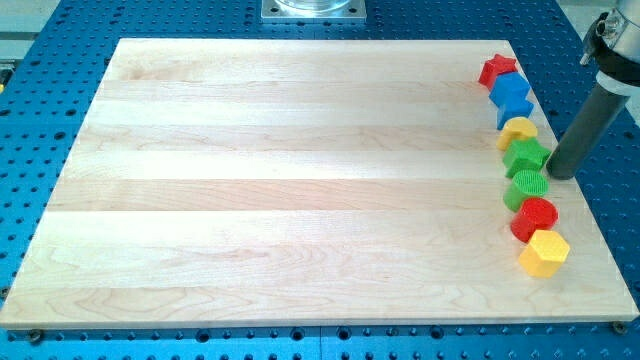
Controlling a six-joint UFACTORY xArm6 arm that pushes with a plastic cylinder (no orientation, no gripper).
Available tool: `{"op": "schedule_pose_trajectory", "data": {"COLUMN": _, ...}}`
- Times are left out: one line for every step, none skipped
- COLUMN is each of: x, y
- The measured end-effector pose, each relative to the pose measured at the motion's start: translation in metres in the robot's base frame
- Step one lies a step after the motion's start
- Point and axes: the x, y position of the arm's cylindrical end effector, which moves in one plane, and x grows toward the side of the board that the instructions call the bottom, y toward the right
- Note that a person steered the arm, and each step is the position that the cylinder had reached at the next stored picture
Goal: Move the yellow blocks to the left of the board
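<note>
Most of the wooden table (300, 180) is taken up by bare planks, with a blue perforated base (40, 60) seen around it and a metal mount (313, 9) at the view's top edge. All the blocks are bunched in one column along the view's right edge, all to the left of the tool or just above and below it.

Farthest up from the tool, a red star block (498, 69) is seen, then two blue blocks (511, 94) stacked close below it, shapes hard to pin down. A yellow block (518, 130), roundish, is found just up and left of the tool's end. A green block (526, 155) sits right beside my tip (561, 174), touching or nearly so, can't be told for sure. A green round ribbed block (527, 187) is placed just below-left of the tip, then a red round block (535, 217), and lowest a yellow hexagon block (545, 252).

The tool is only a dark rod (585, 125), so nothing is gripped and no open/closed state can be told.
</note>
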Motion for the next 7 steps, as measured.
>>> {"op": "schedule_pose_trajectory", "data": {"x": -0.004, "y": 0.000}}
{"op": "schedule_pose_trajectory", "data": {"x": -0.008, "y": 0.000}}
{"op": "schedule_pose_trajectory", "data": {"x": -0.007, "y": -0.010}}
{"op": "schedule_pose_trajectory", "data": {"x": -0.008, "y": -0.007}}
{"op": "schedule_pose_trajectory", "data": {"x": -0.036, "y": 0.004}}
{"op": "schedule_pose_trajectory", "data": {"x": -0.045, "y": -0.038}}
{"op": "schedule_pose_trajectory", "data": {"x": -0.045, "y": -0.099}}
